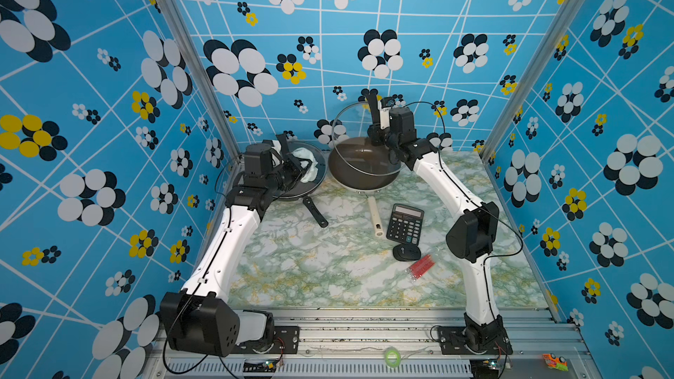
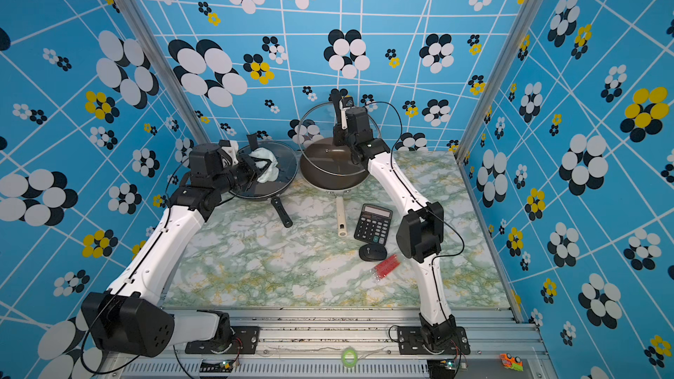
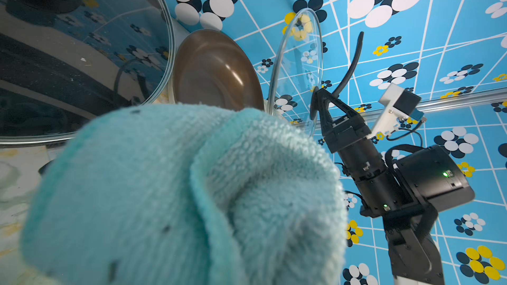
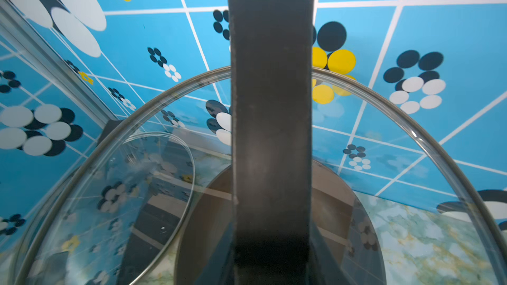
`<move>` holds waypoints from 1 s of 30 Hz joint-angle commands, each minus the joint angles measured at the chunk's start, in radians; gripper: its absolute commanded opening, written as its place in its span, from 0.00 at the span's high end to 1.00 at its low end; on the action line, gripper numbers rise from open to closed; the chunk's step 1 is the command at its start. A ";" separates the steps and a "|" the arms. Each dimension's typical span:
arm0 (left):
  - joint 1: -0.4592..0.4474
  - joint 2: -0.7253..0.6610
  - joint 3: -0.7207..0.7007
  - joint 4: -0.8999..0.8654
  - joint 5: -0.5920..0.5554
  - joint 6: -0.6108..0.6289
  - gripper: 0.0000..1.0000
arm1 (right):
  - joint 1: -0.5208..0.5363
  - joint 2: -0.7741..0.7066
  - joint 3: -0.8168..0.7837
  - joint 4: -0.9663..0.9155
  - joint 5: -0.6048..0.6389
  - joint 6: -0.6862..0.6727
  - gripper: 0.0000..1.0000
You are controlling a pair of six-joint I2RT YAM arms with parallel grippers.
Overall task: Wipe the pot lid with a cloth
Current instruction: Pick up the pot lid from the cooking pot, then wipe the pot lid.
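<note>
My right gripper point(image 1: 375, 132) point(image 2: 341, 133) is shut on the black strap handle point(image 4: 271, 105) of the clear glass pot lid point(image 1: 348, 129) point(image 2: 316, 129). It holds the lid upright on edge above a brown wok point(image 1: 361, 171). In the left wrist view the lid point(image 3: 299, 58) shows edge-on, with the right gripper point(image 3: 326, 105) at its hub. My left gripper point(image 1: 297, 170) point(image 2: 255, 170) is shut on the mint-green cloth point(image 1: 306, 164) point(image 2: 268, 165) point(image 3: 178, 187), to the left of the held lid and apart from it. The cloth hides the left jaws.
The cloth hangs over a black frying pan point(image 1: 319, 180) covered by a second glass lid point(image 3: 82, 50); its handle point(image 1: 315, 211) points forward. The wok's cream handle point(image 1: 375, 218), a calculator point(image 1: 405, 223), a black mouse point(image 1: 406, 252) and a red packet point(image 1: 421, 266) lie right of centre.
</note>
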 commanded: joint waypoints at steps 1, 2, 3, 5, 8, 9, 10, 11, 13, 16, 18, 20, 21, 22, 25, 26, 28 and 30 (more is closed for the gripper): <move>0.007 0.077 0.047 0.115 0.072 -0.014 1.00 | -0.019 -0.123 0.018 0.006 -0.030 0.163 1.00; 0.007 0.100 0.057 0.133 0.082 -0.020 1.00 | -0.030 -0.138 0.015 -0.017 -0.054 0.188 1.00; 0.004 0.120 0.071 0.154 0.094 -0.030 1.00 | -0.042 -0.154 0.011 -0.041 -0.077 0.221 1.00; -0.010 0.164 0.097 0.176 0.104 -0.031 1.00 | -0.072 -0.196 -0.027 -0.071 -0.150 0.289 1.00; -0.050 0.214 0.148 0.174 0.096 0.013 1.00 | -0.112 -0.297 -0.156 -0.056 -0.244 0.384 1.00; -0.066 0.234 0.168 0.173 0.092 0.030 1.00 | -0.127 -0.337 -0.227 -0.023 -0.282 0.423 1.00; -0.081 0.254 0.186 0.179 0.086 0.046 1.00 | -0.141 -0.375 -0.290 0.013 -0.321 0.472 1.00; -0.097 0.271 0.199 0.187 0.081 0.055 1.00 | -0.158 -0.408 -0.347 0.050 -0.355 0.518 1.00; -0.123 0.314 0.223 0.229 0.075 0.053 1.00 | -0.199 -0.475 -0.493 0.165 -0.421 0.662 1.00; -0.146 0.384 0.262 0.309 0.097 0.016 1.00 | -0.256 -0.565 -0.746 0.437 -0.497 0.907 1.00; -0.166 0.426 0.302 0.314 0.098 0.015 1.00 | -0.287 -0.584 -0.867 0.619 -0.526 1.064 1.00; -0.194 0.470 0.351 0.305 0.092 0.041 1.00 | -0.308 -0.595 -0.941 0.751 -0.548 1.154 1.00; -0.206 0.481 0.380 0.291 0.090 0.056 1.00 | -0.313 -0.603 -0.954 0.760 -0.554 1.161 1.00; -0.219 0.514 0.414 0.269 0.089 0.081 1.00 | -0.317 -0.610 -0.960 0.760 -0.571 1.159 1.00; -0.255 0.553 0.458 0.253 0.058 0.102 1.00 | -0.327 -0.617 -0.964 0.780 -0.639 1.183 1.00; -0.264 0.555 0.450 0.279 0.051 0.094 1.00 | -0.370 -0.615 -0.967 0.820 -0.669 1.211 1.00; -0.278 0.547 0.427 0.326 0.043 0.080 1.00 | -0.397 -0.606 -0.982 0.915 -0.706 1.285 1.00; -0.290 0.532 0.410 0.336 0.035 0.088 1.00 | -0.422 -0.571 -0.998 1.042 -0.735 1.385 1.00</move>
